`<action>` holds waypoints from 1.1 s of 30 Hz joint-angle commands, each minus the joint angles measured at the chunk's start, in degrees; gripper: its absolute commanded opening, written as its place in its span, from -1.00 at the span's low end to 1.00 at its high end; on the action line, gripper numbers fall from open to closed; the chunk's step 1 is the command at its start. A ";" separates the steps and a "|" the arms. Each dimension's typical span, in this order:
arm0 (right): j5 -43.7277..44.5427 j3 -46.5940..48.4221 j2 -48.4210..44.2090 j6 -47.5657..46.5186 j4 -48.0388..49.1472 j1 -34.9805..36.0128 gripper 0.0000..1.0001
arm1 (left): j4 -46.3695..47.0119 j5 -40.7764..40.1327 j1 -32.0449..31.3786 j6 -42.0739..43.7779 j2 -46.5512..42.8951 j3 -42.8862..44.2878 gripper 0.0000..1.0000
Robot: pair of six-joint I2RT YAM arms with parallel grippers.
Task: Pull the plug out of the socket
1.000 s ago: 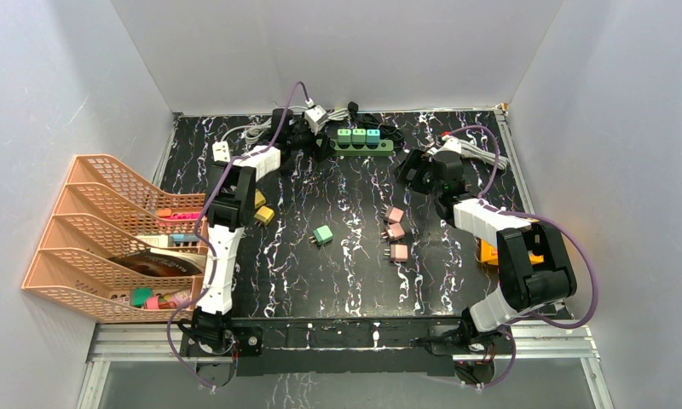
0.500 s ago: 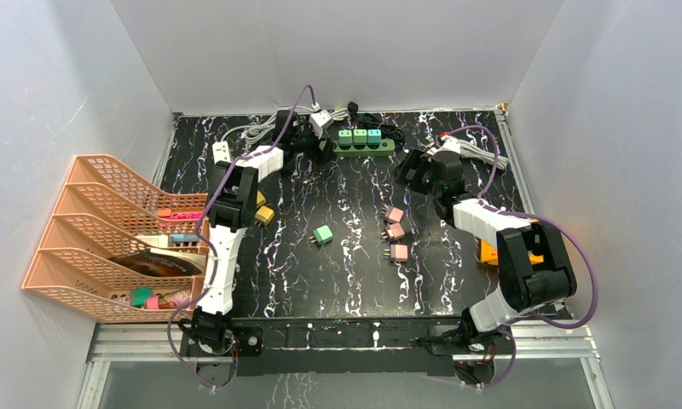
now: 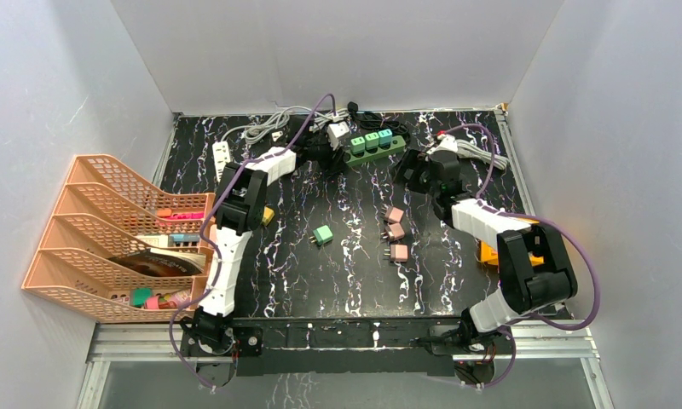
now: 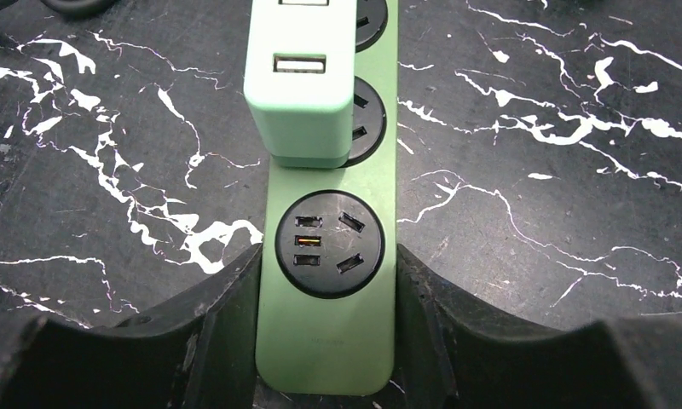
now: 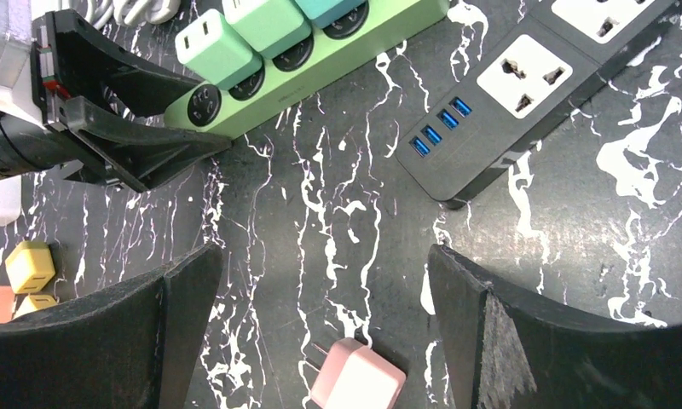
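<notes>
A green socket strip (image 3: 373,146) lies tilted at the back of the table, with three plugs (image 3: 372,141) in a row in it. My left gripper (image 3: 332,156) is shut on its near left end. In the left wrist view both fingers (image 4: 227,324) press the sides of the strip (image 4: 329,341), beside an empty socket, and a light green plug (image 4: 299,85) sits just beyond. My right gripper (image 3: 408,170) hovers open to the right of the strip. Between its fingers (image 5: 320,315) is bare table with a loose pink plug (image 5: 359,375).
A black power strip (image 5: 534,94) lies right of the green one. Loose pink plugs (image 3: 396,231), a green plug (image 3: 323,234) and a yellow one (image 3: 265,215) lie mid-table. An orange file tray (image 3: 107,239) stands left, and a white strip (image 3: 221,153) with cables lies behind.
My left gripper has closed on the end of the green strip and shifted right. The strip has swung with it, so its right end now sits farther back. The right gripper barely moved.
</notes>
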 commanded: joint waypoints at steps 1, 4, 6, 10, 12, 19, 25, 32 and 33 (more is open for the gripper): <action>3.85 5.21 -1.42 -2.25 1.53 2.82 0.96 | -12.22 3.96 -1.35 3.45 0.44 0.26 -0.87; 4.22 9.14 0.50 -1.06 1.59 4.53 0.96 | -12.29 4.55 -1.35 3.38 -0.20 -0.19 -1.00; 2.55 12.81 3.22 1.70 1.22 4.76 0.96 | -11.60 4.47 -1.38 2.34 -0.77 -0.61 -1.00; 0.35 27.14 13.37 7.56 -9.73 4.84 0.94 | -5.51 1.77 -1.35 -2.04 -3.51 -5.10 -1.00; 0.43 33.93 18.93 10.35 -15.66 4.82 0.94 | 0.89 -0.59 -1.36 -4.75 -5.78 -9.80 -1.00; -12.34 41.01 28.74 22.74 -15.86 3.71 0.92 | 24.63 -11.60 -2.44 -10.44 -13.27 -25.96 -1.00; -14.69 42.07 30.59 26.78 -14.43 3.71 0.87 | 34.27 -19.35 -4.26 -9.78 -16.05 -33.28 -1.00; -15.85 45.63 32.54 28.45 -17.50 3.78 0.84 | 39.50 -24.83 -6.05 -6.99 -17.45 -36.38 -1.00; -16.20 46.15 33.08 28.54 -18.14 3.78 0.84 | 40.12 -25.47 -6.24 -6.72 -17.62 -36.82 -1.00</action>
